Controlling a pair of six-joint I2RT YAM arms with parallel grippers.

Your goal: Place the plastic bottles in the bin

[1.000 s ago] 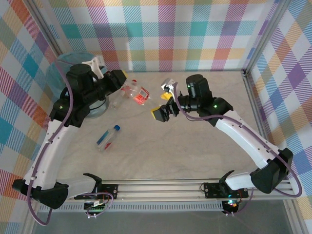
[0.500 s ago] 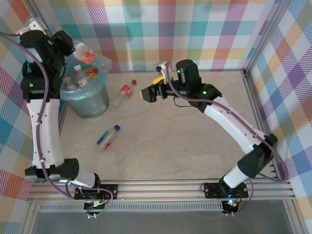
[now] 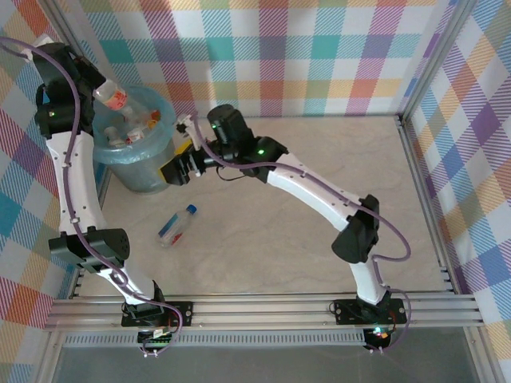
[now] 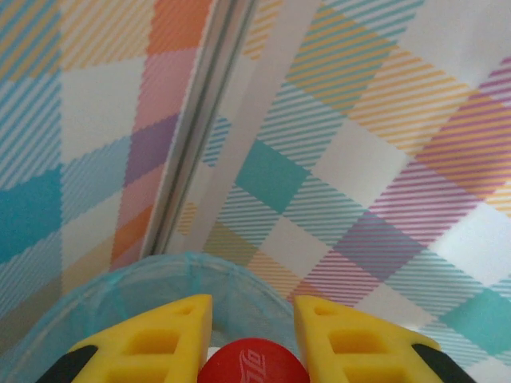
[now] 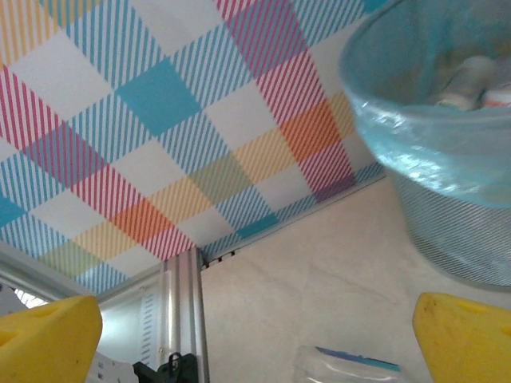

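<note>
- A clear bottle (image 3: 114, 98) with a red label hangs tilted above the left rim of the bin (image 3: 140, 172), cap end towards the left gripper (image 3: 96, 87)
- In the left wrist view its red cap (image 4: 251, 365) sits squarely between the two yellow fingers (image 4: 172, 331), which are clamped on it, with the bin's light-blue liner (image 4: 144, 279) curving just beyond
- Other bottles (image 3: 132, 134) already lie inside the bin; the right wrist view shows two of them (image 5: 467, 84) through the liner
- A blue-capped bottle (image 3: 177, 224) lies on the table, nearer than the bin and well apart from both grippers
- The right gripper (image 3: 177, 159) is just beside the bin's right wall, jaws spread wide with nothing between them; its yellow pads (image 5: 48, 335) sit at the two lower corners of its own view
- Half a second earlier the held bottle was over the far right part of the rim; it is now further left
- The right gripper was then at mid-table; it has swung left to the bin, and the red-capped bottle that lay there is now hidden under it
</note>
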